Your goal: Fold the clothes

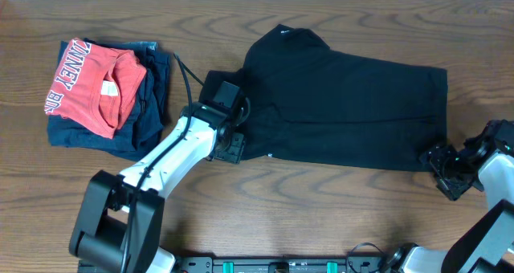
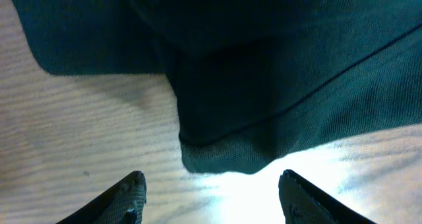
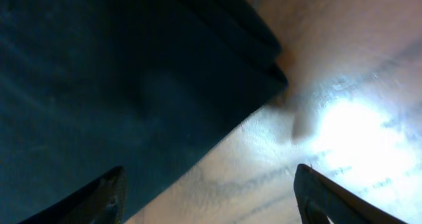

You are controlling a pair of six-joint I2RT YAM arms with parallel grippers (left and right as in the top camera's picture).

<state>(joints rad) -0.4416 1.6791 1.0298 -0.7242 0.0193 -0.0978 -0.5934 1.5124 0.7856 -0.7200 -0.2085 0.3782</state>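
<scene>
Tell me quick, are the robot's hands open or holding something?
Left hand: open, holding nothing.
Right hand: open, holding nothing.

The overhead view is evenly lit and sharp, while both wrist views are blurred, with strong white glare on the worktop (image 2: 224,191) near dark fingers (image 2: 130,192).

The left arm (image 1: 173,148) reaches diagonally from the near-left base toward the middle, its left gripper (image 2: 211,199) angled downward with fingers (image 2: 132,192) spread apart and nothing between them. The right arm (image 1: 498,173) bends in from the near-right edge. The right gripper (image 3: 210,199) hangs low with its jaws wide and empty.
</scene>
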